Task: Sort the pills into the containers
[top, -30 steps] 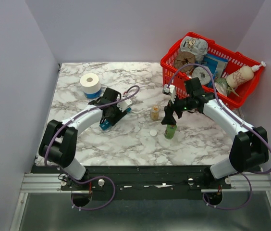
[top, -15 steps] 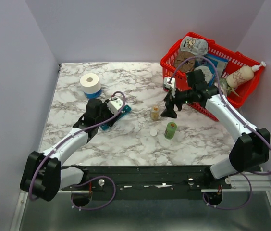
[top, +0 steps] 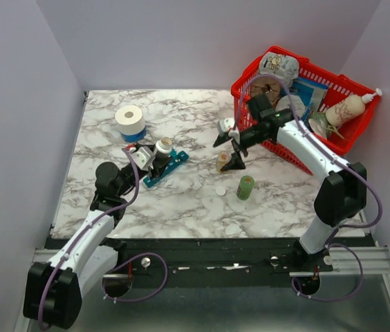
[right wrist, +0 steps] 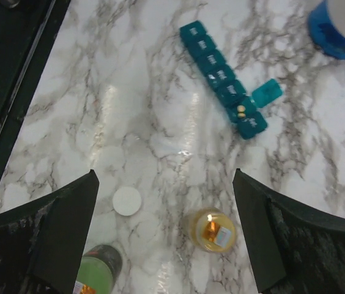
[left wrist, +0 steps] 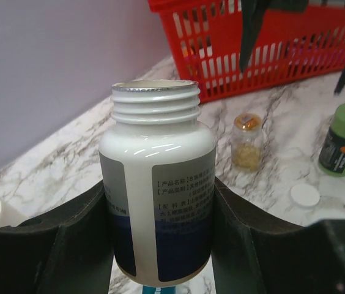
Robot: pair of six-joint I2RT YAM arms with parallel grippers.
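My left gripper (left wrist: 158, 211) is clamping an uncapped white pill bottle (left wrist: 157, 147), holding it upright over the marble table (top: 181, 204), with the teal pill organiser (right wrist: 220, 78) showing right beneath it. The organiser is lying left of centre, with one compartment's lid near its end flipped open and a few pills (right wrist: 240, 112) inside. My right gripper (right wrist: 169, 239) is hanging with its jaws spread wide above a small clear bottle of yellow pills (right wrist: 210, 229). A loose white cap (right wrist: 127, 201) and a green bottle (right wrist: 96, 269) are sitting nearby.
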